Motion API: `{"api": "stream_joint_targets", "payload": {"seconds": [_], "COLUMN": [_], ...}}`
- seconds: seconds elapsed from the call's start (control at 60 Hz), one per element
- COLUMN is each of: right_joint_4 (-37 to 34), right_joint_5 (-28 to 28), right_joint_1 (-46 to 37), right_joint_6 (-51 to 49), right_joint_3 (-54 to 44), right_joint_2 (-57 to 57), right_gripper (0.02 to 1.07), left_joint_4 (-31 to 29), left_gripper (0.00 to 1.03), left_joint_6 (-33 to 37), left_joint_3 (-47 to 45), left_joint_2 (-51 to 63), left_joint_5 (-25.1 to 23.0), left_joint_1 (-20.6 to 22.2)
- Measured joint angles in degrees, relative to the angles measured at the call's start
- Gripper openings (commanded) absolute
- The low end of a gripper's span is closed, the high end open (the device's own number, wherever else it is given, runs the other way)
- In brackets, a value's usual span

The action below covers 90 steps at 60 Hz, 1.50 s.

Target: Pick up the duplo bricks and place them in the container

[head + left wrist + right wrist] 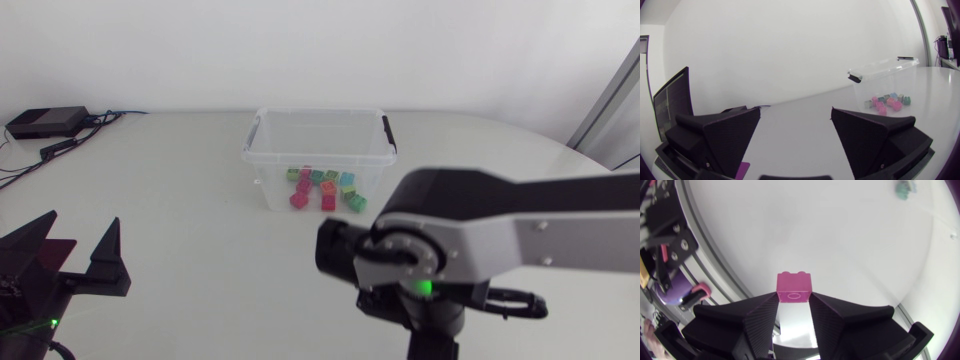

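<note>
Right arm (520, 235) lies horizontal above the white surface (190, 200), jaws clenched on a magenta plastic duplo brick (794, 288). Left arm (35, 290) sits raised, jaws released, wide apart.

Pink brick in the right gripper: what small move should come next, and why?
Probably carry it over the open top of the container. The right gripper is shut on the pink brick, a finger on each side, while the head view shows the container farther back on the table, other bricks already inside, the right arm short of it.
</note>
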<state>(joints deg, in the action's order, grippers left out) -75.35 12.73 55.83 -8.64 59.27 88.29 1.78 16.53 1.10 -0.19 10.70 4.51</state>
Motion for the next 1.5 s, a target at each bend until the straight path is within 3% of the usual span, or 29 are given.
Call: {"api": "stream_joint_targets", "payload": {"seconds": [0.133,0.283,0.567,0.75,0.783,0.833,0.85,1.067,1.5], "right_joint_4": [5.53,13.22,20.11,28.79,29.59,29.77,29.77,30.27,39.91], "right_joint_5": [-4.76,-11.47,-13.07,-12.94,-12.72,-12.7,-12.7,-12.76,-14.71], "right_joint_1": [-6.62,-13.59,-14.75,-14.69,-14.64,-14.64,-14.64,-14.25,-15.19], "right_joint_6": [-1.22,-1.88,-1.9,-1.57,-1.44,-1.44,-1.44,1.14,6.95], "right_joint_3": [10.73,14.4,0.74,-1.38,-1.77,-1.9,-1.9,-1.97,-8.76], "right_joint_2": [-3.28,-4.39,3.08,9.9,10.69,11.43,11.63,11.5,2.45], "right_gripper": [0.46,0.46,0.46,0.46,0.58,0.96,1.05,1.03,1.02], "left_joint_4": [-0.02,0.0,0.0,-0.02,0.0,0.0,0.0,-0.02,0.0], "left_gripper": [0.99,0.99,0.99,0.99,0.99,0.99,0.99,0.99,0.99], "left_joint_6": [0.0,0.0,0.0,0.0,0.0,0.0,0.0,0.0,0.0], "left_joint_3": [0.0,0.0,0.0,0.0,0.0,0.0,0.0,0.0,0.0], "left_joint_2": [0.0,0.0,0.0,0.0,0.0,0.0,0.0,0.0,0.0], "left_joint_5": [0.0,0.0,0.0,0.0,0.0,0.0,0.0,0.0,0.0], "left_joint_1": [0.0,-0.02,0.0,-0.02,0.0,-0.02,-0.02,0.0,0.0]}}
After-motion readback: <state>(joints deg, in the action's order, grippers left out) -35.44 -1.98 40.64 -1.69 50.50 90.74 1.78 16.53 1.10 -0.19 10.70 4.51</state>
